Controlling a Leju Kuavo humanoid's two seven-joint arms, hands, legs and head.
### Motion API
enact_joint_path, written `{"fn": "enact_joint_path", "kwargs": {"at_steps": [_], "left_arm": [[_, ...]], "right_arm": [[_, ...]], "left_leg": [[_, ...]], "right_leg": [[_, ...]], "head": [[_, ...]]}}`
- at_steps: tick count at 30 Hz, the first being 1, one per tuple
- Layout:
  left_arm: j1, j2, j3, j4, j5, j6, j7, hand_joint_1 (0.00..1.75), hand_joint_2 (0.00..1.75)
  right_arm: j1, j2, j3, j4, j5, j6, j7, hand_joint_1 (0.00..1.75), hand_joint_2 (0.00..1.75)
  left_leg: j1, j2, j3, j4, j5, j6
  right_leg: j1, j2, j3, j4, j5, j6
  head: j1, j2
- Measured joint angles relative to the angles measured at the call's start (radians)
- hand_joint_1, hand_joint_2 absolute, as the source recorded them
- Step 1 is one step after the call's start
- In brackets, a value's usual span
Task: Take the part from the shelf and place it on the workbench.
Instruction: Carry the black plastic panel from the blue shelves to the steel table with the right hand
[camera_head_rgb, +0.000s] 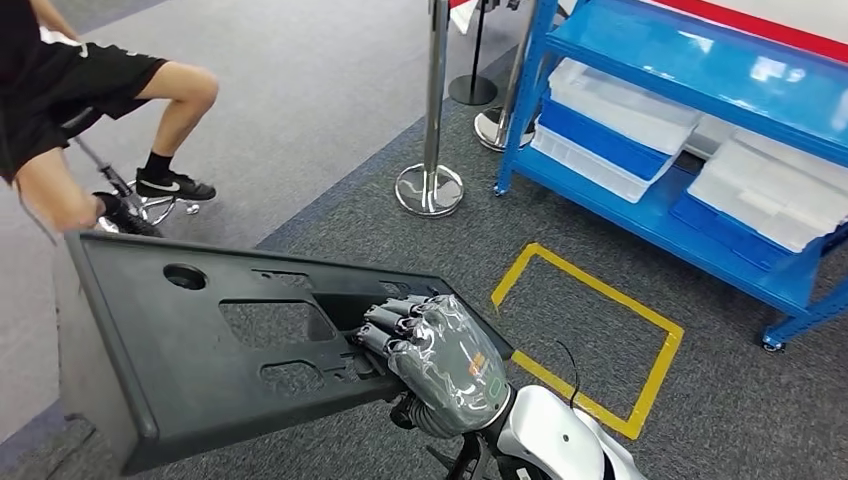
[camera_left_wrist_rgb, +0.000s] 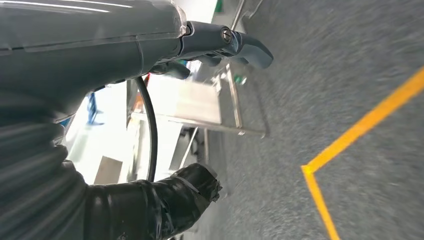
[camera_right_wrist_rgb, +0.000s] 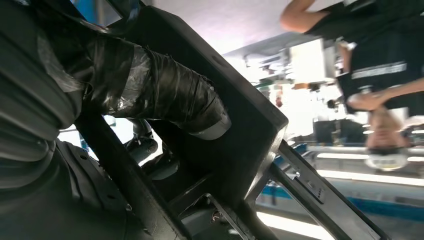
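Over the carpet beside the blue shelf (camera_head_rgb: 690, 130), my right hand (camera_head_rgb: 440, 350) grips the black part (camera_head_rgb: 200, 340) through a cutout for carrying; left hand (camera_left_wrist_rgb: 100, 45) holds nothing, fingers apart

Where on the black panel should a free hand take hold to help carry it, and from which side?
Judging by its shape, grip the black panel at the far long edge from the robot's left: the right hand holds one end through a cutout, leaving the other end unsupported.

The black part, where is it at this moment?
In the head view the black part fills the lower left, held up over the grey carpet by the right hand, left of the yellow floor square.
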Motion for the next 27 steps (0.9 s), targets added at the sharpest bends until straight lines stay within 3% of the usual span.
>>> {"fn": "enact_joint_path", "kwargs": {"at_steps": [1,2,4,5,6,8,9,10,11,12,14,15,17,18,20,21,23,24,25,26,27], "left_arm": [[-0.001,-0.001,0.000,-0.001,0.000,0.000,-0.001,0.00,1.75],[-0.002,-0.003,0.000,-0.001,0.000,-0.001,-0.002,0.00,1.75],[0.001,-0.002,0.000,-0.002,0.000,-0.003,-0.004,0.00,1.75],[0.003,-0.001,0.000,-0.003,0.000,-0.003,-0.004,0.00,1.75],[0.004,-0.001,0.000,-0.004,0.000,-0.003,-0.003,0.00,1.75],[0.003,0.000,0.000,-0.006,0.000,-0.003,-0.003,0.00,1.75],[0.003,0.000,0.000,-0.006,0.000,-0.004,-0.003,0.00,1.75],[0.003,0.000,0.000,-0.006,0.000,-0.004,-0.003,0.00,1.75],[0.003,0.000,0.000,-0.006,0.000,-0.005,-0.003,0.00,1.75],[0.003,0.000,0.000,-0.006,0.000,-0.005,-0.003,0.00,1.75],[0.004,-0.001,0.000,-0.006,0.000,-0.008,-0.010,0.00,1.75],[0.003,-0.003,0.000,-0.006,0.000,-0.010,-0.017,0.00,1.75],[0.004,-0.007,0.000,-0.006,0.000,-0.016,-0.034,0.00,1.75],[0.006,-0.008,0.000,-0.006,0.000,-0.017,-0.038,0.00,1.75],[0.012,-0.006,0.000,-0.007,0.000,-0.019,-0.041,0.00,1.75],[0.014,-0.006,0.000,-0.007,0.000,-0.019,-0.042,0.00,1.75],[0.015,-0.004,0.000,-0.008,0.000,-0.019,-0.043,0.00,1.75],[0.016,-0.004,0.000,-0.008,0.000,-0.020,-0.043,0.00,1.75],[0.016,-0.004,0.000,-0.008,0.000,-0.021,-0.044,0.00,1.75],[0.016,-0.004,0.000,-0.008,0.000,-0.021,-0.044,0.00,1.75],[0.017,-0.003,0.000,-0.008,0.000,-0.021,-0.045,0.00,1.75]], "right_arm": [[-0.002,0.001,0.000,0.000,0.000,0.000,0.001,1.75,1.75],[-0.005,0.003,-0.001,-0.001,-0.001,0.001,0.003,1.75,1.75],[-0.008,0.005,0.000,0.000,-0.002,0.004,0.006,1.75,1.75],[-0.008,0.006,0.000,0.000,-0.002,0.005,0.006,1.75,1.75],[-0.008,0.007,0.001,0.001,-0.003,0.005,0.006,1.75,1.75],[-0.004,0.005,0.002,0.002,-0.004,0.005,0.007,1.75,1.75],[-0.002,0.004,0.002,0.003,-0.004,0.005,0.006,1.75,1.75],[0.000,0.003,0.002,0.004,-0.005,0.005,0.006,1.75,1.75],[0.001,0.003,0.002,0.005,-0.005,0.005,0.006,1.75,1.75],[0.002,0.003,0.002,0.006,-0.005,0.005,0.006,1.75,1.75],[0.001,0.003,0.002,0.006,-0.005,0.005,0.007,1.75,1.75],[-0.001,0.004,0.002,0.006,-0.005,0.005,0.007,1.75,1.75],[-0.005,0.004,0.002,0.006,-0.005,0.005,0.008,1.75,1.75],[-0.007,0.004,0.002,0.006,-0.005,0.005,0.008,1.75,1.75],[-0.010,0.006,0.002,0.006,-0.006,0.006,0.009,1.75,1.75],[-0.011,0.008,0.003,0.006,-0.006,0.007,0.009,1.75,1.75],[-0.011,0.012,0.003,0.006,-0.006,0.008,0.009,1.75,1.75],[-0.010,0.012,0.003,0.006,-0.006,0.008,0.009,1.75,1.75],[-0.009,0.013,0.004,0.006,-0.006,0.009,0.009,1.75,1.75],[-0.008,0.013,0.004,0.006,-0.006,0.009,0.009,1.75,1.75],[-0.007,0.013,0.005,0.006,-0.007,0.009,0.009,1.75,1.75]], "left_leg": [[0.000,0.018,0.052,-0.067,-0.031,0.002],[-0.005,0.030,0.084,-0.117,-0.060,0.010],[-0.017,0.019,0.086,-0.144,-0.072,0.041],[-0.021,0.012,0.073,-0.144,-0.062,0.054],[-0.024,0.004,0.061,-0.145,-0.051,0.067],[-0.031,-0.012,0.027,-0.147,-0.021,0.088],[-0.036,-0.023,0.008,-0.146,-0.006,0.095],[-0.042,-0.035,-0.012,-0.146,0.010,0.099],[-0.047,-0.049,-0.032,-0.145,0.026,0.101],[-0.051,-0.063,-0.051,-0.145,0.040,0.103],[-0.055,-0.091,-0.083,-0.145,0.066,0.104],[-0.056,-0.104,-0.095,-0.145,0.079,0.103],[-0.057,-0.125,-0.108,-0.147,0.103,0.098],[-0.057,-0.136,-0.111,-0.151,0.115,0.093],[-0.059,-0.148,-0.116,-0.160,0.130,0.082],[-0.060,-0.137,-0.122,-0.151,0.115,0.079],[-0.059,-0.093,-0.148,-0.075,0.034,0.071],[-0.055,-0.073,-0.165,-0.014,-0.015,0.063],[-0.050,-0.062,-0.180,0.048,-0.045,0.054],[-0.042,-0.056,-0.186,0.095,-0.052,0.044],[-0.034,-0.050,-0.177,0.113,-0.042,0.034]], "right_leg": [[0.000,-0.011,-0.012,0.015,0.004,0.008],[0.001,-0.022,-0.018,0.025,0.009,0.015],[-0.006,-0.043,-0.024,0.032,0.022,0.029],[-0.013,-0.035,-0.029,0.038,0.015,0.037],[-0.019,-0.010,-0.038,0.055,-0.010,0.044],[-0.024,0.066,-0.067,0.142,-0.112,0.047],[-0.021,0.093,-0.080,0.205,-0.162,0.042],[-0.016,0.107,-0.088,0.262,-0.192,0.035],[-0.010,0.113,-0.085,0.300,-0.197,0.026],[-0.002,0.116,-0.067,0.308,-0.178,0.016],[0.018,0.134,0.014,0.227,-0.120,-0.009],[0.027,0.151,0.070,0.152,-0.114,-0.024],[0.039,0.176,0.156,0.018,-0.138,-0.044],[0.040,0.174,0.171,-0.016,-0.152,-0.049],[0.036,0.152,0.169,-0.039,-0.138,-0.054],[0.032,0.140,0.166,-0.047,-0.125,-0.056],[0.024,0.113,0.156,-0.059,-0.101,-0.055],[0.021,0.099,0.148,-0.061,-0.094,-0.053],[0.018,0.083,0.139,-0.060,-0.088,-0.049],[0.015,0.066,0.130,-0.057,-0.084,-0.044],[0.011,0.049,0.121,-0.054,-0.081,-0.039]], "head": [[0.001,0.000],[0.002,0.000],[0.006,0.000],[0.005,0.000],[0.006,0.000],[0.006,0.000],[0.006,0.000],[0.006,0.000],[0.006,0.000],[0.006,0.000],[0.006,0.000],[0.006,0.000],[0.005,0.000],[0.006,0.000],[0.007,0.000],[0.006,0.000],[0.005,0.000],[0.004,0.000],[0.004,0.000],[0.004,0.000],[0.004,0.000]]}}
